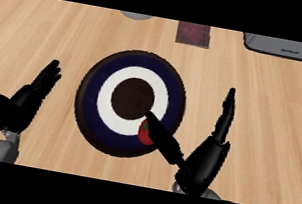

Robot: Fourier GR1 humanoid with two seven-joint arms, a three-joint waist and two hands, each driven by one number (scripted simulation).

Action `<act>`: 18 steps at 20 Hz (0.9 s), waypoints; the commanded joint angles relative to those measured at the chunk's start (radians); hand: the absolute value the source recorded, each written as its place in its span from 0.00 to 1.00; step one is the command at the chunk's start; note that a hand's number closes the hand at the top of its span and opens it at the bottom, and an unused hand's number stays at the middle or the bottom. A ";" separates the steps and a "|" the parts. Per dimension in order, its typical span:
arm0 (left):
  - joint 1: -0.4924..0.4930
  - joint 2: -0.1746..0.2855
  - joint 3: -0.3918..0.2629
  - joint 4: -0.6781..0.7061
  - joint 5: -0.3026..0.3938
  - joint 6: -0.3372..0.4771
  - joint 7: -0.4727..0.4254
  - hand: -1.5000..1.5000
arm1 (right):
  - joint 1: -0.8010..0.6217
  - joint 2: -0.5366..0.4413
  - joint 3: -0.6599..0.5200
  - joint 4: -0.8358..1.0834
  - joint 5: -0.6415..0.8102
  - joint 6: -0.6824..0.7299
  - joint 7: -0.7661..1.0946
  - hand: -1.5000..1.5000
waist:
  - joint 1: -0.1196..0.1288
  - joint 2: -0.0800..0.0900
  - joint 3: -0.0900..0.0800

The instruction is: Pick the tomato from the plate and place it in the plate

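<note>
- Black fingers [226,111] of the right hand [201,164] are noted straight and pointing up-frame, right of centre; nothing is enclosed by them.
- The thumb [163,137] is spread leftward and laid across the tomato [144,134]. Contact is likely but cannot be confirmed. No pinch is formed, so the hand is recorded as wide open.
- The tomato is located on the lower right part of the plate [89,94], over the navy outer band, partly hidden by the thumb.
- The plate is recorded at frame centre: navy band, white ring, dark brown middle. Only this one plate is seen.
- Step judged: approach to the grasp, pick not yet made. The next move is judged to call for the fingers to be brought leftward and curled against the thumb, so that the tomato is enclosed before any lift.
- The left hand [29,98] is seen at lower left, fingers straight and up, resting, holding nothing.
- A light wood counter [280,111] is noted, its grain running up and down the frame. Along the upper edge are a grey rounded object [135,15] at upper centre, a dark reddish rectangle [194,34] beside it, and a grey appliance [287,48] at upper right. None can be identified further.
</note>
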 commanded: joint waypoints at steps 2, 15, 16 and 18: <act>0.026 -0.026 -0.006 -0.058 -0.007 0.036 0.037 0.50 | 0.084 -0.108 0.077 0.003 -0.162 -0.302 -0.067 0.00 | -0.018 -0.006 0.000; 0.020 -0.007 0.026 -0.002 0.003 -0.002 -0.004 0.50 | 0.285 -0.361 0.277 -0.147 -0.404 -0.354 -0.400 0.00 | -0.032 -0.007 0.003; 0.042 0.000 0.030 -0.002 0.000 -0.009 -0.037 0.50 | 0.246 -0.332 0.276 -0.074 -0.423 -0.354 -0.404 0.00 | -0.024 -0.006 0.004; 0.029 0.003 0.030 -0.032 0.010 -0.011 0.015 0.50 | 0.226 -0.380 0.249 -0.101 -0.481 -0.355 -0.408 0.00 | -0.023 -0.007 0.005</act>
